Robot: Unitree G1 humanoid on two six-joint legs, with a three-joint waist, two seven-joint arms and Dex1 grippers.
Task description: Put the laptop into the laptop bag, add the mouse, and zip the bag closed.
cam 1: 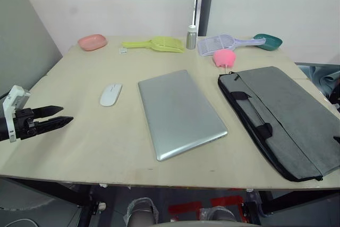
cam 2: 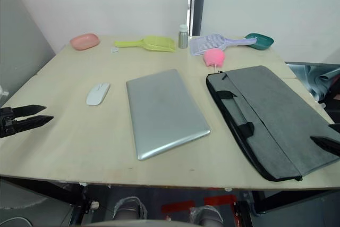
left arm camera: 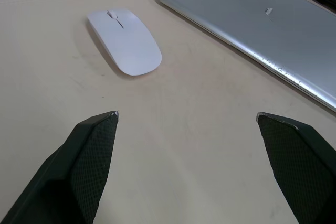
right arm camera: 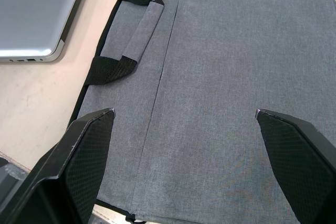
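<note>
The silver-grey laptop (cam 1: 179,112) lies closed and flat in the middle of the table. To its right lies the grey laptop bag (cam 1: 287,120), flat, with black strap handles (right arm camera: 128,40) on its side toward the laptop. A white mouse (cam 1: 110,94) rests left of the laptop. My left gripper (cam 1: 67,115) hovers open over the table's left side, pointing toward the mouse (left arm camera: 125,40), a short way from it. My right gripper (cam 2: 321,133) is open above the bag's near right part, with bag fabric (right arm camera: 220,77) under its fingers.
Along the back edge stand a pink dish (cam 1: 92,42), a yellow scoop (cam 1: 159,43), a small metal bottle (cam 1: 191,38), a lilac scoop (cam 1: 220,43) and a teal dish (cam 1: 267,41). A pink plush toy (cam 1: 223,57) sits just behind the bag's far corner.
</note>
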